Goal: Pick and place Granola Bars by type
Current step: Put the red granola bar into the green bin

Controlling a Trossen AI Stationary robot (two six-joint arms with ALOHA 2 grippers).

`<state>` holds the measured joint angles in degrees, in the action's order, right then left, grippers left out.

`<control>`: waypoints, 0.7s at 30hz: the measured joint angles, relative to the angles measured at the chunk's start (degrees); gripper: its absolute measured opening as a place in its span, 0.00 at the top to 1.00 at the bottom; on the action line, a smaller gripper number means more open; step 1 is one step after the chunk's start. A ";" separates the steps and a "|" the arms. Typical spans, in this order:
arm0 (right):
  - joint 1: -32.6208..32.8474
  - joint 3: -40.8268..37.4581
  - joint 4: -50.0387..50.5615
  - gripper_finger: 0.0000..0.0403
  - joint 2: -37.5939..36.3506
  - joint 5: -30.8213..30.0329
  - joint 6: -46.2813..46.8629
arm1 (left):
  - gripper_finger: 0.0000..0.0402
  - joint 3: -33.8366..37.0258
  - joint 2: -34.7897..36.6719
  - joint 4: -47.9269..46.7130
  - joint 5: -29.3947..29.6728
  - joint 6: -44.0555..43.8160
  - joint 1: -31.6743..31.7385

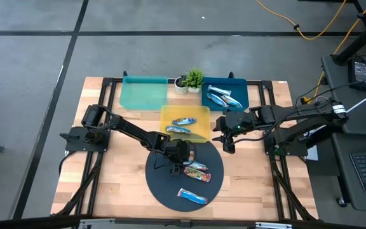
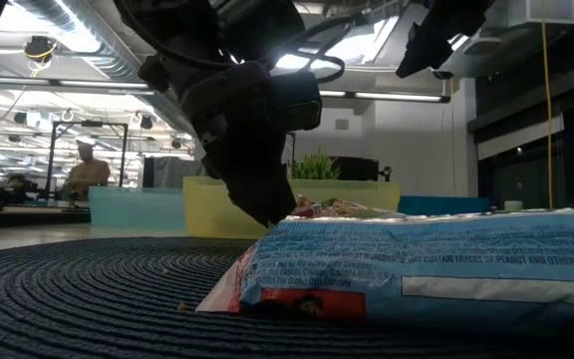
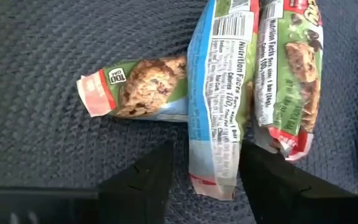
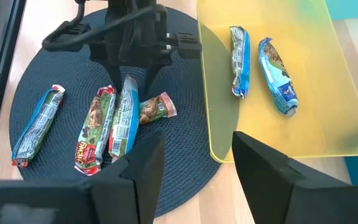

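Several granola bars lie on a round dark mat (image 1: 164, 187). Three of them sit in a cluster (image 1: 197, 170), and one (image 1: 192, 197) lies nearer the table's near edge. My left gripper (image 1: 182, 160) is open, low over the cluster. In the left wrist view its fingers (image 3: 148, 183) stand on either side of the end of a bar lying label-side up (image 3: 219, 106), with a thin gap on each side. A chocolate-chip bar (image 3: 138, 87) and a green bar (image 3: 291, 68) flank it. My right gripper (image 1: 229, 143) hangs open beside the yellow tray.
The yellow tray (image 1: 199, 113) holds two bars (image 4: 240, 53) (image 4: 277, 74). The blue tray (image 1: 240, 86) holds more bars (image 1: 224, 97). A teal tray (image 1: 143, 92) and a small potted plant (image 1: 192, 79) stand at the far edge. Bare wood shows left of the mat.
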<state>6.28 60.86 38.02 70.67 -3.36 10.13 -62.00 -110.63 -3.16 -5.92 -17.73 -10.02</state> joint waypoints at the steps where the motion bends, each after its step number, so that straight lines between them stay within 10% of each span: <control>1: 0.00 0.00 0.00 0.53 0.00 0.00 0.00 | 0.60 0.00 0.00 0.00 0.01 -0.07 0.00; 12: 0.00 0.00 0.00 0.53 0.00 0.00 0.02 | 0.87 -3.25 2.52 -1.32 -5.89 0.94 0.02; 21: 0.00 0.00 0.00 0.53 0.00 -0.02 -0.09 | 0.89 -7.70 11.55 -13.06 2.46 8.01 1.67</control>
<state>6.28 60.86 38.02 70.67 -3.38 10.04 -69.70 -99.08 -16.22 -3.47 -9.72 -8.35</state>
